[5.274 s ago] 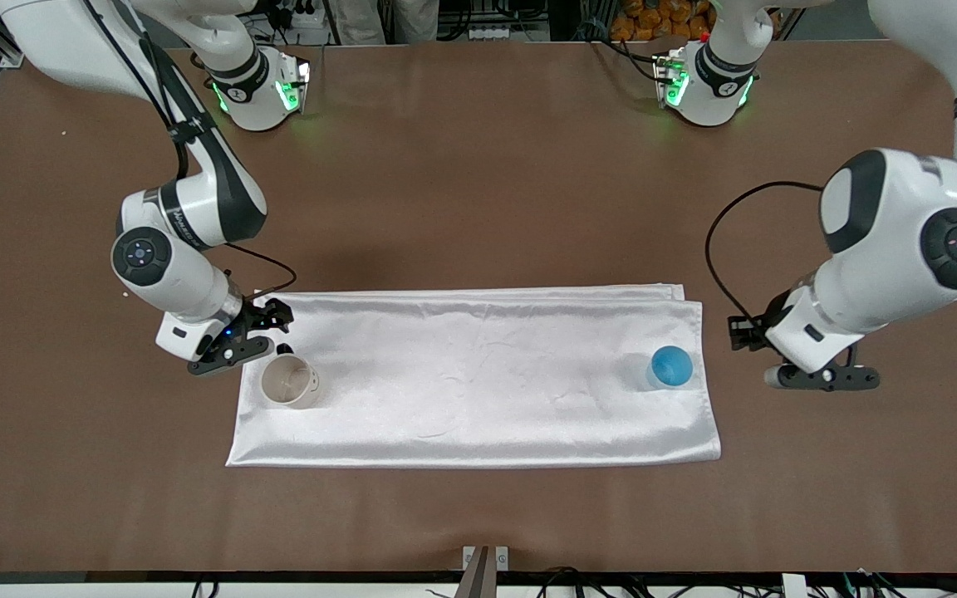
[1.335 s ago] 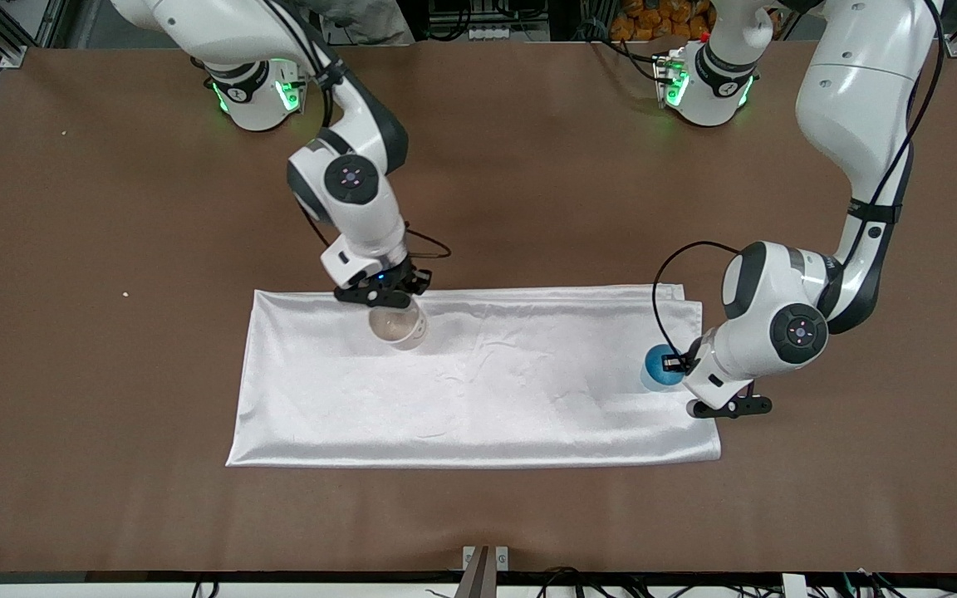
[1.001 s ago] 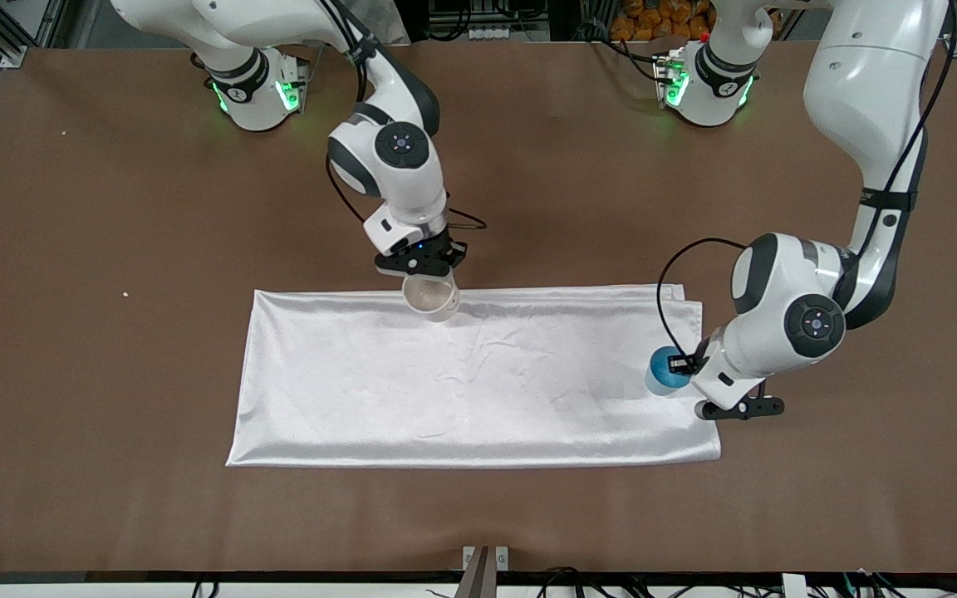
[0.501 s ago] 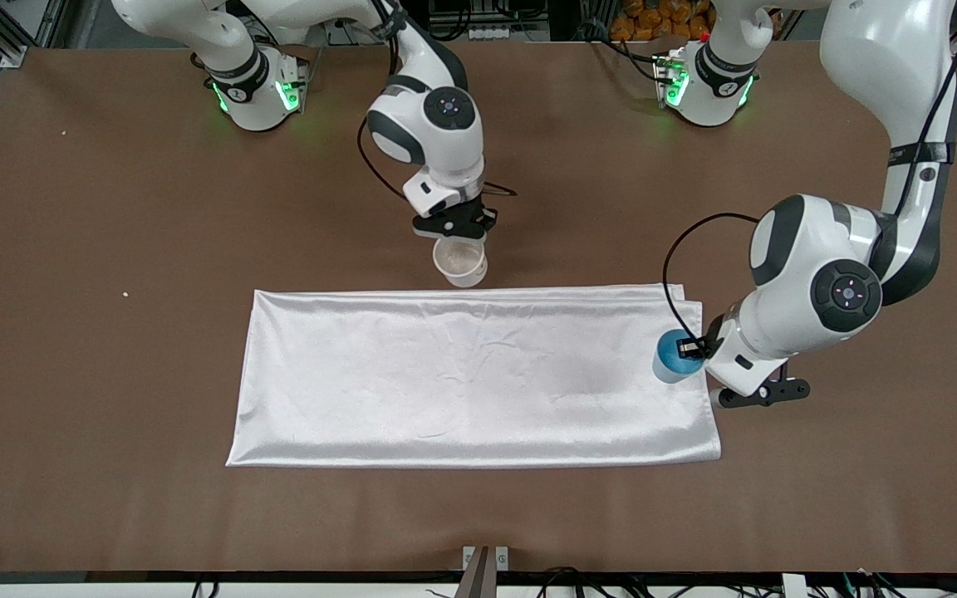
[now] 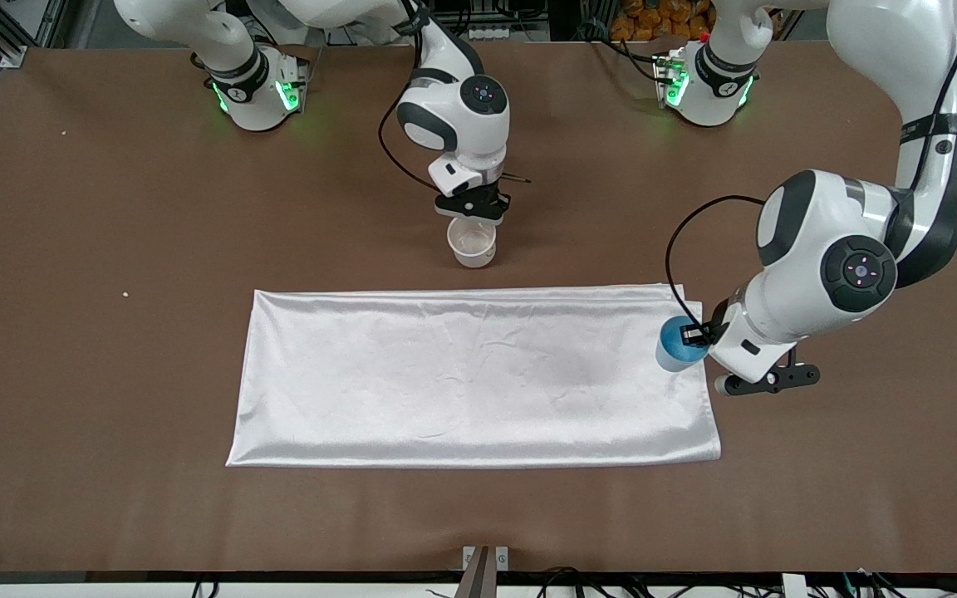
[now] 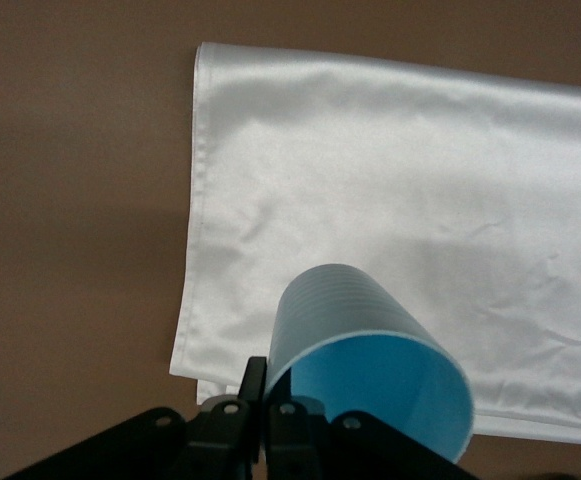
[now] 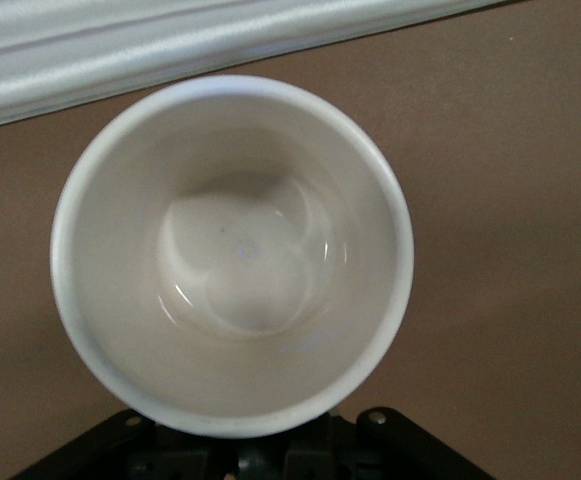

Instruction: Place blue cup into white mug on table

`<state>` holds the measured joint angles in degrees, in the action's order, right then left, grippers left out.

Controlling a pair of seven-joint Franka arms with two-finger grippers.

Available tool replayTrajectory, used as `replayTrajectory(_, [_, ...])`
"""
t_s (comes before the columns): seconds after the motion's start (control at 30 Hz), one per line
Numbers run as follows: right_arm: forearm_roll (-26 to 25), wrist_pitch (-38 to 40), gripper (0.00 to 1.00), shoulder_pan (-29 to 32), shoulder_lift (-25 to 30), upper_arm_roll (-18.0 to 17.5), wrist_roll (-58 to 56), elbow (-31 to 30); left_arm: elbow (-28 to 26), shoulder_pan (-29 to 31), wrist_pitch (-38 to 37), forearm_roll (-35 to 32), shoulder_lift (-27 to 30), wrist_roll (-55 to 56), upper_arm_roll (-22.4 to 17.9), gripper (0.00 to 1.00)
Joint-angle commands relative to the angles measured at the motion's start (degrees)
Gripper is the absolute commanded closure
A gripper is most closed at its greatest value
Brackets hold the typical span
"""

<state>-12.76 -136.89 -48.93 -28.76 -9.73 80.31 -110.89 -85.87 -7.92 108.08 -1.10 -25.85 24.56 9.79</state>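
Two pincers work. Front view: my right pincer (image 5: 473,218) grips the white mug (image 5: 472,243) over bare surface (image 5: 113,349), twelve o'clock of the cloth (image 5: 462,374); lower it level.

Left wrist view: my left pincer (image 6: 260,408) clenches the blue cup (image 6: 370,390); carry it over gently.

Right wrist view: mug upright, empty.

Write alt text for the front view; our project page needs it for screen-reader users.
Two robot arms each hold a cup over a brown table: the right gripper is shut on the white mug above bare tabletop, and the left gripper is shut on the blue cup over the end of a white cloth at the left arm's end of the table.
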Motion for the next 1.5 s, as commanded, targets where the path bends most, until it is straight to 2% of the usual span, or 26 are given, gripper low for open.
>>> replayTrajectory(0.0, [-2.44, -0.39, 1.00, -1.52, -0.06, 0.68, 4.23, 0.23, 0.79, 0.01, -2.26, -1.36, 0.53, 1.90, 1.29, 1.00])
replayTrajectory(0.3, [-3.32, -0.48, 1.00, -3.01, -0.41, 0.59, 7.93, 0.32, 2.02, -0.08, -4.28, -1.36, 0.71, 1.99, 1.46, 1.00])
replayTrajectory(0.37, [-3.32, -0.48, 0.86, -3.02, -0.41, 0.59, 9.24, 0.32, 2.02, -0.08, -4.46, -1.36, 0.80, 1.99, 1.55, 1.00])
replayTrajectory(0.4, [-3.32, -0.48, 0.76, -3.02, -0.50, 0.59, 10.21, 0.41, 2.11, -0.08, -4.54, -1.36, 0.88, 1.99, 1.46, 1.00])
replayTrajectory(0.47, [-3.32, -0.48, 0.50, -3.02, -0.50, 0.59, 11.79, 0.41, 2.11, -0.08, -4.63, -1.27, 0.97, 1.99, 1.46, 1.00])
replayTrajectory(0.5, [-3.32, -0.48, 0.30, -3.02, -0.50, 0.59, 12.23, 0.41, 2.11, -0.08, -4.63, -1.36, 1.06, 1.99, 1.55, 1.00])
replayTrajectory(0.53, [-3.32, -0.40, 0.16, -3.02, -0.50, 0.59, 12.59, 0.41, 2.11, -0.08, -4.63, -1.36, 1.06, 1.99, 1.46, 1.00])
replayTrajectory(0.57, [-3.32, -0.39, 0.04, -3.02, -0.50, 0.59, 13.11, 0.41, 2.11, -0.08, -4.63, -1.36, 1.06, 1.99, 1.46, 1.00])
replayTrajectory(0.6, [-3.32, -0.31, 0.00, -3.02, -0.50, 0.59, 13.64, 0.41, 2.11, -0.08, -4.63, -1.36, 1.06, 1.99, 1.46, 1.00])
replayTrajectory(0.93, [-3.15, 2.58, 0.00, -3.02, 0.55, -0.55, 16.45, 2.07, 2.11, -0.17, -5.42, -1.18, 1.50, 3.22, 1.55, 1.00])
replayTrajectory(1.17, [-2.71, 13.22, 0.00, -2.84, 2.22, -2.48, 17.16, 7.61, 2.11, -0.17, -5.51, -1.45, 1.94, 6.55, 4.36, 1.00])
replayTrajectory(1.47, [-2.71, 15.95, 0.00, 0.41, 4.24, -2.66, 14.18, 8.23, 2.11, -0.08, -6.65, -1.53, 2.73, 10.15, 7.52, 1.00])
